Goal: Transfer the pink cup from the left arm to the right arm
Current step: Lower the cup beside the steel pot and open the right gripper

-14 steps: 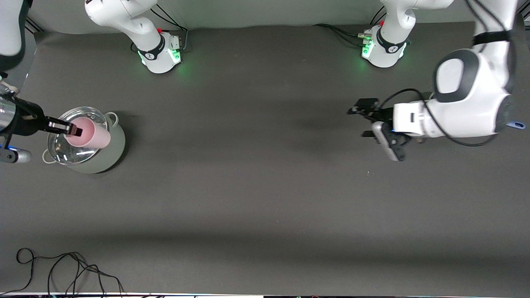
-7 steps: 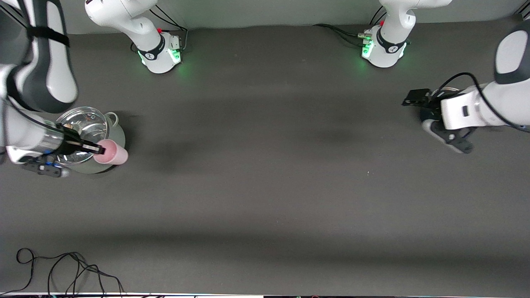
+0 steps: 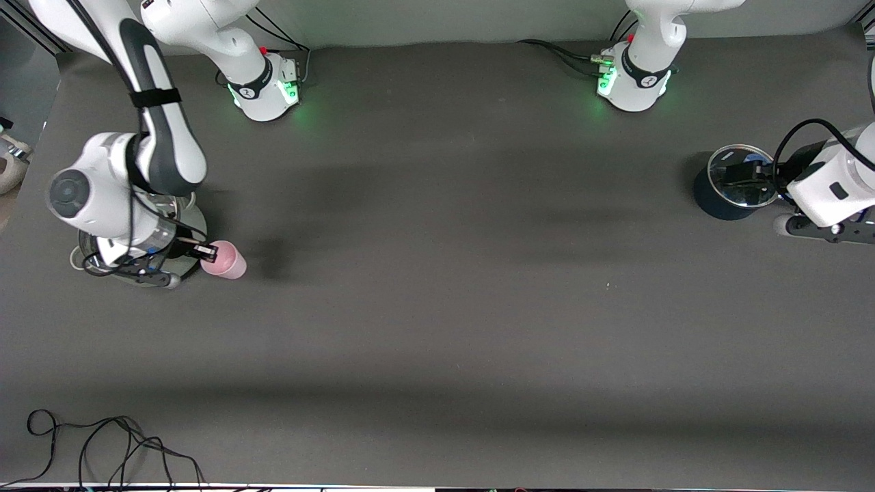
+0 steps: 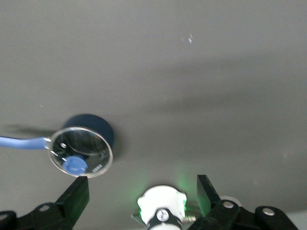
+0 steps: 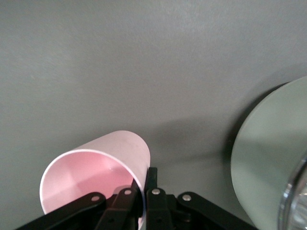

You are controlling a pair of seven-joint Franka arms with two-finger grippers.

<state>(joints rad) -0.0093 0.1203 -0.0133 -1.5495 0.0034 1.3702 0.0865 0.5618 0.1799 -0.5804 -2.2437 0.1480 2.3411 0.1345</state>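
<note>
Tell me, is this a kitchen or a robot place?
Probably a robot lab. Two white arms are bolted to a dark-covered table; the right hand holds a pink cup, and loose cables lie around.

The right arm bends down at its end of the table, and its right gripper (image 3: pixel 206 252) has its fingers (image 5: pixel 152 194) pinched on the rim of the pink cup (image 3: pixel 227 260). The left gripper (image 4: pixel 142 190) hangs spread apart above the dark lidded pot (image 3: pixel 731 186).

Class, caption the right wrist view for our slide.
Right tool pinches the tilted pink cup's rim above the table, beside a pot.
</note>
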